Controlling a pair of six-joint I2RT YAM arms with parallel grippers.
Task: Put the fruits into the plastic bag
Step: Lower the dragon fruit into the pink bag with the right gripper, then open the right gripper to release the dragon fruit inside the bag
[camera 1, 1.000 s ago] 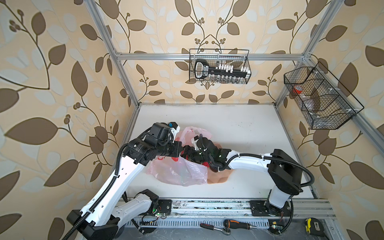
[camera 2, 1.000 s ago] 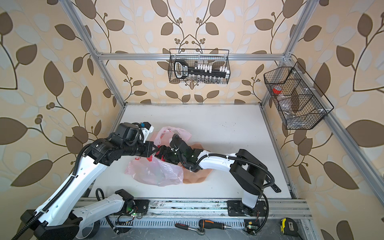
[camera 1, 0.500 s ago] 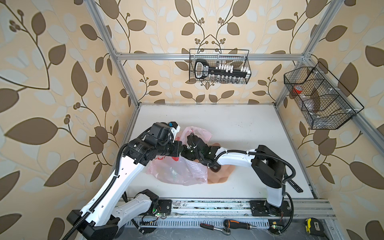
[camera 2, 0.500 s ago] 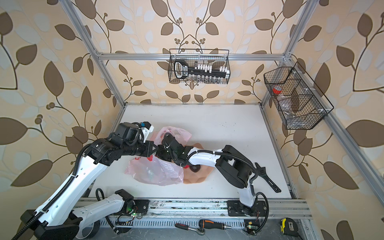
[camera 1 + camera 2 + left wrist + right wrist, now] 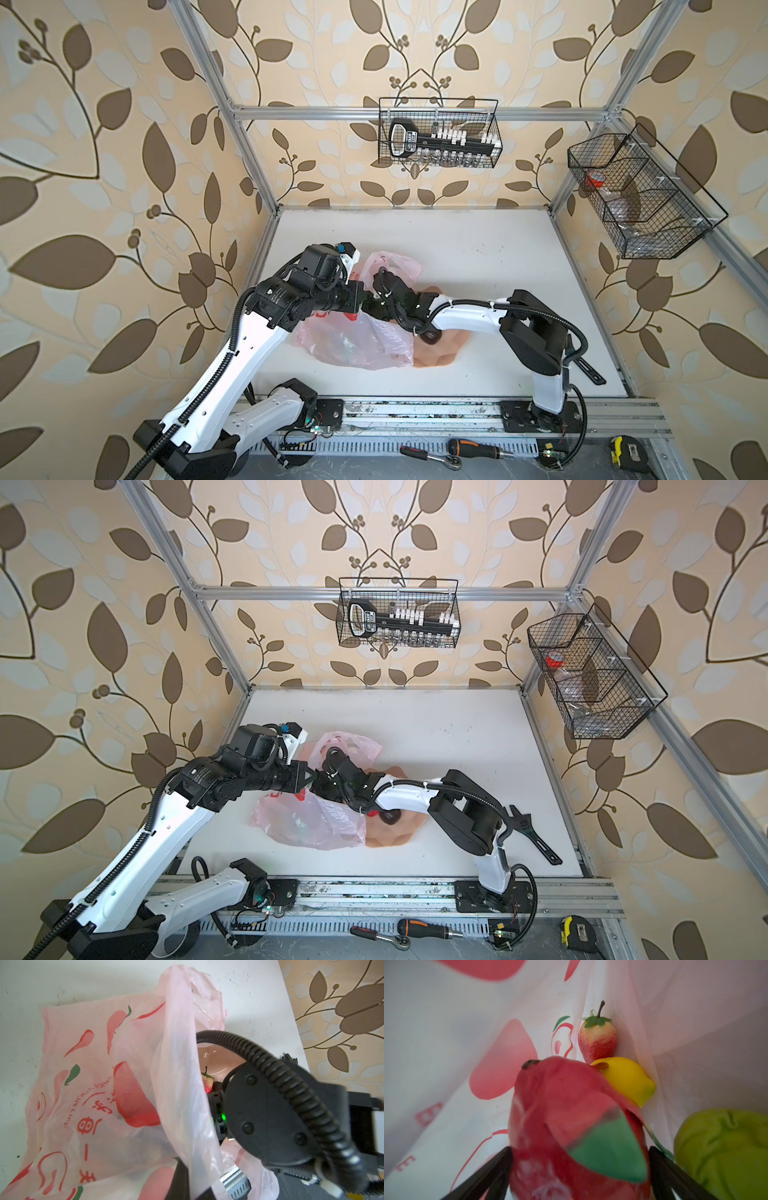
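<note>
The pink plastic bag [image 5: 353,340] [image 5: 307,816] lies on the white table. My left gripper [image 5: 187,1184] is shut on the bag's handle strip [image 5: 178,1064] and holds the mouth up. My right gripper [image 5: 580,1151] is inside the bag. Its fingers [image 5: 500,1163] stand wide on either side of the pink-red dragon fruit [image 5: 560,1115], which lies between them. Deeper in the bag are a strawberry [image 5: 597,1041], a yellow lemon [image 5: 627,1080] and a green pear [image 5: 720,1151]. A dark plum [image 5: 431,337] [image 5: 390,817] and another strawberry [image 5: 207,1084] sit on the peach plate [image 5: 440,357].
The plate [image 5: 395,837] lies under my right forearm, beside the bag. Wire baskets hang on the back wall [image 5: 438,133] and the right wall [image 5: 640,199]. A screwdriver [image 5: 473,449] and a tape measure [image 5: 627,455] lie below the front rail.
My right arm has folded at the elbow and pushed its gripper leftward, deeper into the bag's mouth. The left arm has stayed put with the handle.
</note>
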